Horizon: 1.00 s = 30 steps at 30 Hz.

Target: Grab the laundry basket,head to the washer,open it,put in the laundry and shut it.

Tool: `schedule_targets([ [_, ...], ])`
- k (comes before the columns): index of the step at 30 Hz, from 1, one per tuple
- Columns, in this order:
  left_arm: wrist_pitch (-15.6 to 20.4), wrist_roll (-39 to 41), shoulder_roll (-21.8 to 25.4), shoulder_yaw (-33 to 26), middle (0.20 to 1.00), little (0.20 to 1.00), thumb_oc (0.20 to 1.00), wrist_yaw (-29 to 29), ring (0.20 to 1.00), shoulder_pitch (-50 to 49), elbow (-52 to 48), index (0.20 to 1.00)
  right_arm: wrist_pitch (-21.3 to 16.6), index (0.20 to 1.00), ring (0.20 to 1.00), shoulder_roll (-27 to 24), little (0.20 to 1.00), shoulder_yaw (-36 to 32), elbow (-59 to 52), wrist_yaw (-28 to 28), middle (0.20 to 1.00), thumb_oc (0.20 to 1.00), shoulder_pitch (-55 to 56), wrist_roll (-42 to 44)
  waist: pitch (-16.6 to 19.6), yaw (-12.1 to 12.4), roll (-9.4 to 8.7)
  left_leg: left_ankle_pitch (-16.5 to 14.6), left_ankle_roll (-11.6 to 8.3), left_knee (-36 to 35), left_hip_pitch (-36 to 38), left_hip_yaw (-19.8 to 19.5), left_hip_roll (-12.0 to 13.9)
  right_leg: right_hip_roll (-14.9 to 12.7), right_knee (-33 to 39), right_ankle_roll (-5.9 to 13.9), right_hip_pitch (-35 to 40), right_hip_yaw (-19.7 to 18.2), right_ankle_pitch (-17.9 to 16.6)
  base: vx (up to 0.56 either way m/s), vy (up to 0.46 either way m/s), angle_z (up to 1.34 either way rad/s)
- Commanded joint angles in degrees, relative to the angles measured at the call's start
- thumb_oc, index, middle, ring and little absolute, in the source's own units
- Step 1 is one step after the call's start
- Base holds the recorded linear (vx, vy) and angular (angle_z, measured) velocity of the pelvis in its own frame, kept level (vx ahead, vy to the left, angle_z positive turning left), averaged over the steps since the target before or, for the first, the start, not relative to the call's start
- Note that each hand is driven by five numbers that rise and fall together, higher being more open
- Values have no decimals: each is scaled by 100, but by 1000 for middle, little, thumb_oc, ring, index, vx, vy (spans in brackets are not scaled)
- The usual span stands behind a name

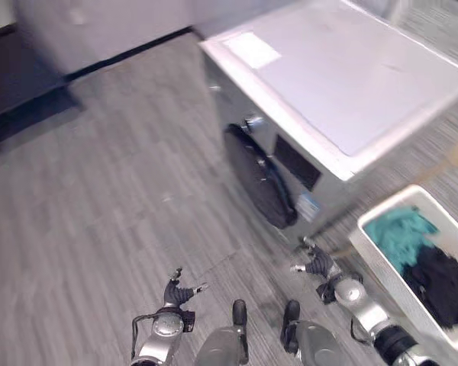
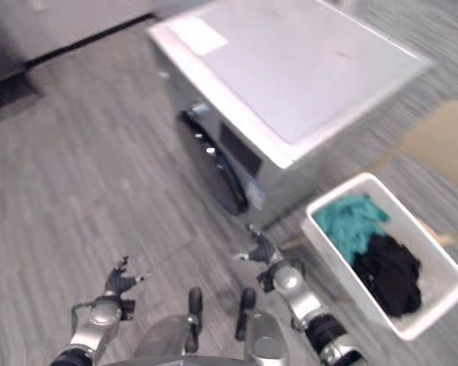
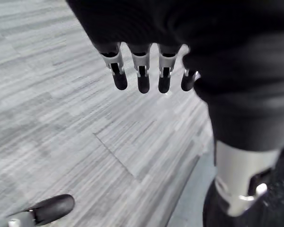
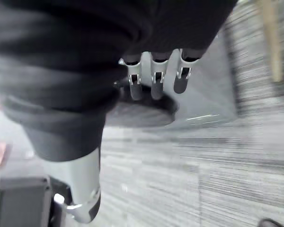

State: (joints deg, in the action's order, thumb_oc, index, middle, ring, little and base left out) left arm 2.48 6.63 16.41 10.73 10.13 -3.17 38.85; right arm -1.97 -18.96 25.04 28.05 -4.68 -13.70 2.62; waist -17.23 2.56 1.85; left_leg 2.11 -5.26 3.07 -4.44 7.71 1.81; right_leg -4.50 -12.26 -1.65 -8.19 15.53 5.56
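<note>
White plastic laundry basket [image 2: 424,316], light and rigid, best gripped by its rim, sits on a wooden chair beside the washer [image 1: 343,91]; left hand [image 1: 177,292] and right hand [image 1: 317,264] hang spread, empty.

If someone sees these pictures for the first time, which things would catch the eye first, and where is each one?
The big white washer stands at the upper right of the head views, its dark round door closed and facing the grey floor. To its right on a wooden chair sits a white laundry basket with teal cloth and black cloth inside. Lower down, the left hand and right hand hang empty, fingers relaxed.
</note>
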Motion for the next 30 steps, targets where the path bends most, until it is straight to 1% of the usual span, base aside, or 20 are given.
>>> schedule_targets([
  [1, 38, 170, 165, -90, 1000, 1000, 1000, -1, 1000, -79, 211, 1000, -197, 1000, 1000, 65, 1000, -55, -177, -51, 1000, 1000, -109, 180, 107, -104, -212, -627, 4, 1136, -535, 242, 111, -164, 1142, 603, 443, -72, -181, 53, 61, -8],
  [3, 31, 150, 192, -120, 1000, 1000, 1000, 10, 1000, -163, 225, 1000, -204, 1000, 1000, 56, 1000, -106, -189, -132, 1000, 1000, -179, 220, 154, -65, -234, -540, 10, 885, -569, 180, 285, -203, 1208, 654, 466, -75, -193, 92, 92, -9],
  [5, 3, 115, 219, -112, 1000, 1000, 1000, 39, 1000, -237, 199, 1000, -207, 1000, 1000, 18, 1000, -277, -177, -257, 1000, 1000, -195, 293, 185, -37, -218, -343, -15, 589, -639, 117, 454, -248, 1212, 710, 454, -39, -176, 111, 133, 3],
  [7, 4, 142, 236, -139, 1000, 1000, 1000, -15, 1000, -248, 208, 1000, -200, 1000, 1000, -59, 1000, -474, -186, -364, 1000, 1000, -245, 276, 231, -33, -132, -259, -18, 256, -526, 45, 499, -246, 1179, 727, 451, -16, -105, 127, 145, -3],
  [9, -1, 123, 246, -131, 1000, 1000, 1000, -11, 1000, -227, 219, 1000, -179, 1000, 1000, -80, 1000, -557, -210, -430, 1000, 1000, -245, 228, 245, -55, -99, -243, -17, 185, -504, 43, 475, -265, 1152, 733, 444, 2, -97, 90, 151, 13],
  [11, 14, 91, 314, -90, 1000, 1000, 1000, -8, 1000, -184, 196, 1000, -154, 1000, 1000, -110, 1000, -794, -214, -663, 1000, 1000, -406, 213, 196, -59, -40, -288, 73, 187, -530, -2, 295, -398, 928, 748, 232, -114, -120, 80, 250, 8],
  [12, 34, 78, 341, -76, 1000, 1000, 1000, -2, 1000, -144, 179, 1000, -168, 1000, 1000, -83, 1000, -859, -172, -732, 1000, 1000, -482, 261, 171, -45, -32, -306, 107, 205, -556, 25, 242, -438, 878, 756, 161, -155, -140, 32, 129, -19],
  [13, 34, 79, 342, -76, 1000, 1000, 1000, -2, 1000, -142, 180, 1000, -169, 1000, 1000, -83, 1000, -860, -171, -732, 1000, 1000, -483, 262, 172, -42, -33, -307, 107, 207, -558, 28, 242, -439, 875, 756, 157, -159, -139, 30, 122, -28],
  [18, 130, 150, 491, -43, 1000, 1000, 1000, 83, 1000, 86, 152, 1000, -186, 1000, 1000, 13, 1000, -1006, 220, -1024, 1000, 1000, -1098, 477, -38, 101, -28, -422, 298, 299, -758, 167, 38, -612, 762, 856, -180, -369, -328, 18, 137, -12],
  [24, 211, 309, 528, 17, 1000, 1000, 1000, 159, 1000, 201, 90, 1000, -244, 1000, 1000, 119, 1000, -1091, 556, -1174, 1000, 1000, -1642, 870, -194, 241, -42, -445, 368, 342, -931, 175, -51, -679, 761, 903, -379, -423, -461, 7, 58, -10],
  [25, 219, 368, 532, 30, 1000, 1000, 1000, 177, 1000, 231, 87, 1000, -252, 1000, 1000, 235, 1000, -968, 631, -1133, 1000, 1000, -1789, 966, -257, 307, -44, -444, 390, 343, -979, 143, -66, -686, 774, 920, -424, -432, -503, 9, 36, -13],
  [26, 219, 369, 533, 29, 1000, 1000, 1000, 177, 1000, 232, 87, 1000, -252, 1000, 1000, 235, 1000, -967, 632, -1133, 1000, 1000, -1790, 966, -257, 307, -45, -444, 390, 343, -980, 143, -66, -686, 773, 920, -425, -432, -503, -3, 43, -14],
  [27, 227, 435, 525, 37, 1000, 1000, 1000, 223, 1000, 282, 133, 1000, -276, 1000, 1000, 356, 1000, -751, 673, -1031, 1000, 1000, -1952, 988, -329, 389, -65, -412, 403, 342, -1045, 105, -74, -686, 777, 940, -477, -414, -533, -8, 29, -7],
  [28, 227, 435, 525, 36, 1000, 1000, 1000, 223, 1000, 283, 133, 1000, -277, 1000, 1000, 356, 1000, -750, 675, -1031, 1000, 1000, -1954, 988, -329, 388, -65, -412, 403, 342, -1045, 105, -75, -686, 776, 940, -478, -414, -533, -7, 22, -5],
  [29, 215, 481, 522, 46, 1000, 1000, 1000, 246, 1000, 367, 227, 1000, -285, 1000, 1000, 499, 1000, -385, 645, -843, 1000, 1000, -2133, 979, -379, 494, -122, -371, 407, 312, -1090, 49, -60, -692, 791, 955, -509, -379, -561, 2, -2, -6],
  [30, 216, 500, 529, 66, 1000, 1000, 1000, 264, 1000, 404, 267, 1000, -274, 1000, 1000, 583, 1000, -232, 610, -756, 1000, 1000, -2244, 1009, -401, 532, -154, -357, 411, 296, -1104, 21, -64, -691, 796, 959, -515, -362, -573, 11, 0, -8],
])
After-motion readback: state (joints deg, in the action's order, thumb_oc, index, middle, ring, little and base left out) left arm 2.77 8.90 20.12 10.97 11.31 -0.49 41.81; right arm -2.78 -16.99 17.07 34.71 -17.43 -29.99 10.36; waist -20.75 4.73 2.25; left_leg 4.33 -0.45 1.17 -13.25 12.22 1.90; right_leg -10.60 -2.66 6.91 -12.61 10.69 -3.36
